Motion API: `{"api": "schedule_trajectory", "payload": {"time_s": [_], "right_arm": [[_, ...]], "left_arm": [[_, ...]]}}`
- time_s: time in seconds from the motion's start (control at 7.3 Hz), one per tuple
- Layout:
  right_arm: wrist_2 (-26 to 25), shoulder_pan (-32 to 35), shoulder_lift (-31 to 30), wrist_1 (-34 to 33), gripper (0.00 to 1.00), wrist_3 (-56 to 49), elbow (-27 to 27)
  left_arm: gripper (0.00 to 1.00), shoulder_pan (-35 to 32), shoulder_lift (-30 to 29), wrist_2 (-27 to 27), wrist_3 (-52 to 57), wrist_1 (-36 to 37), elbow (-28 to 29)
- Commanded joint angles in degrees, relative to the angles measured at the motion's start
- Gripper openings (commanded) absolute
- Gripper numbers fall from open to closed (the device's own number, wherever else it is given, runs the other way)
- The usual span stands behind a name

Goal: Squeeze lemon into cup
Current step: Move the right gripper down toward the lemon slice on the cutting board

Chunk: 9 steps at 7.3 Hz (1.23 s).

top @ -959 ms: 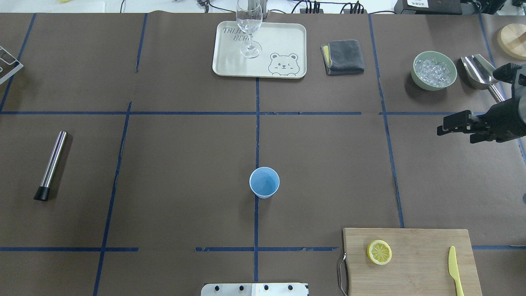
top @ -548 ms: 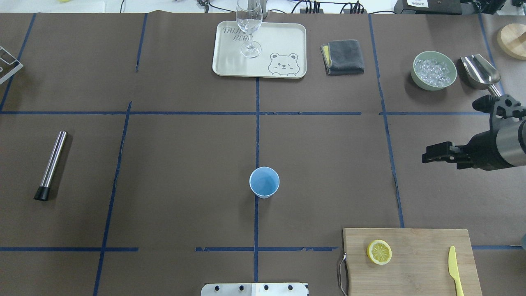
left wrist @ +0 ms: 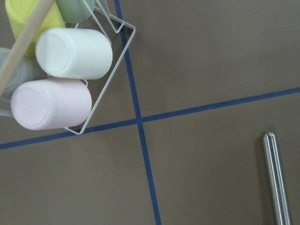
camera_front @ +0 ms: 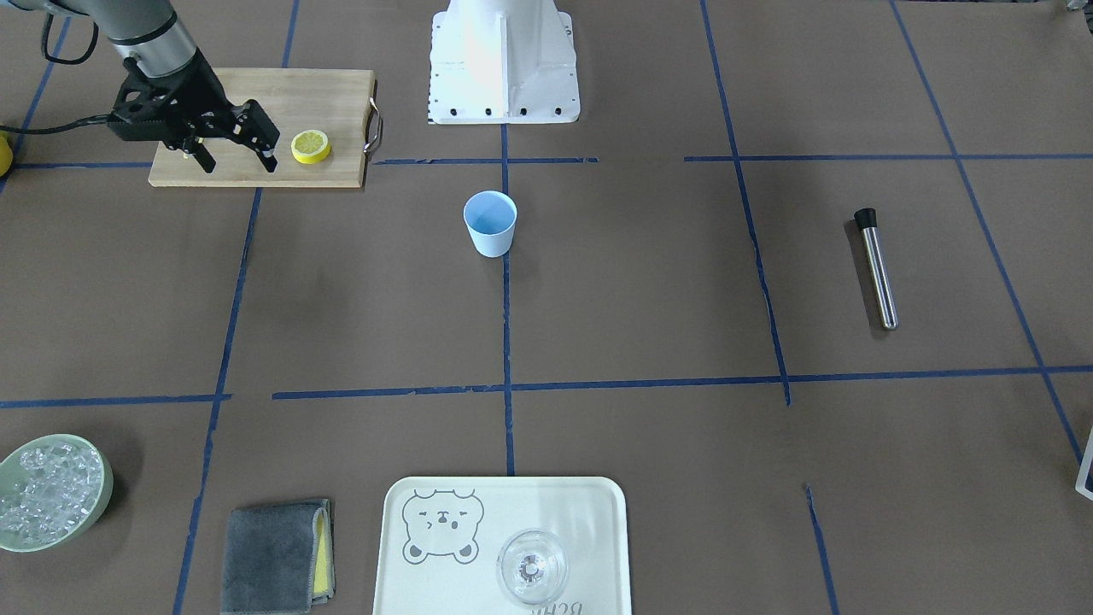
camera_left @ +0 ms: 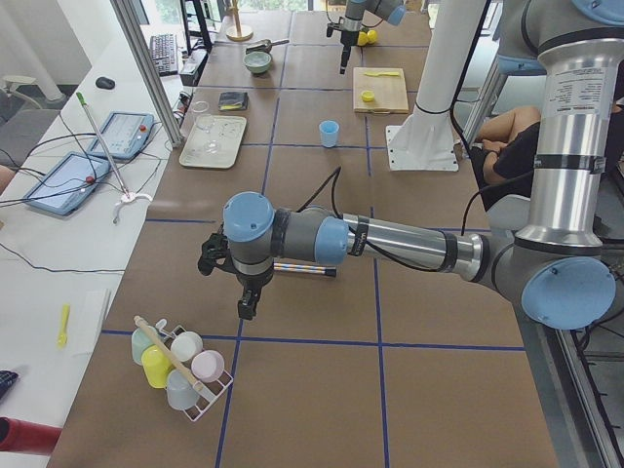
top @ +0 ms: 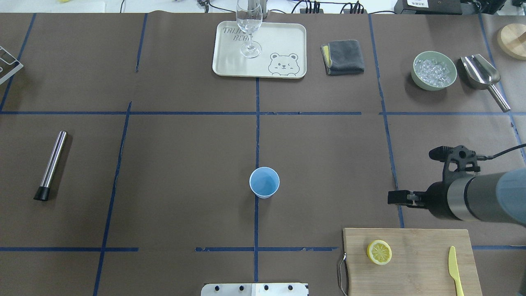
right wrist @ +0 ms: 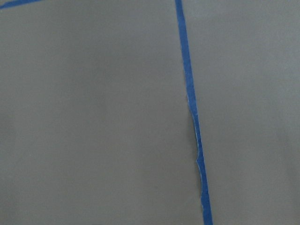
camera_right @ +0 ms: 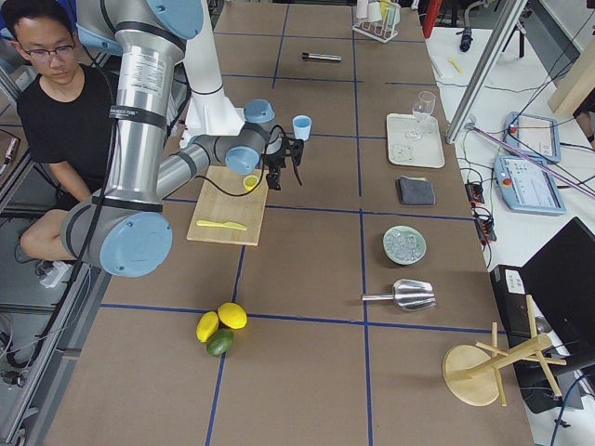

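Lemon [camera_front: 310, 146] lies on cutting board [camera_front: 290, 94] near right claw [camera_front: 239, 164], released and empty; left claw [camera_left: 245, 310] open

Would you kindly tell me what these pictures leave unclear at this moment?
- Left gripper: seen only in the exterior left view.
- Knife: in the front-facing view, mostly hidden behind the right gripper.
- Wine glass: rim cut off by the overhead view's top edge.
- Lemon: outside the right wrist view.

brown taped table [top: 185, 156], cup [top: 264, 182], cutting board [top: 415, 263], tray [top: 259, 49], cloth [top: 343, 56]
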Motion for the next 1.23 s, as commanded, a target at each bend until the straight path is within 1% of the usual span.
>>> {"api": "schedule_trajectory", "payload": {"time_s": [0.0, 0.14, 0.27, 0.55, 1.1], "right_arm": [[-9.59, -11.39, 1.40, -4.31, 1.00, 5.85, 1.31], [-14.66, -15.52, 2.10, -4.49, 1.00, 7.54, 0.87], [-15.76, -18.00, 2.29, -4.40, 1.00, 8.78, 0.69], [-16.56, -18.99, 4.12, -4.40, 1.00, 9.14, -2.02], [-16.47, -19.78, 3.52, -4.58, 1.00, 9.05, -3.00]], "left_arm": [[1.00, 0.06, -0.07, 0.00, -0.87, -0.92, 0.27], [1.00, 0.06, -0.07, 0.09, -0.96, -1.44, 0.36], [1.00, 0.06, -0.07, 0.00, -0.96, -1.54, 0.54], [1.00, 0.06, -0.07, 0.00, -0.96, -1.54, 0.54], [1.00, 0.06, -0.07, 0.00, -0.96, -2.15, 0.80]]}}
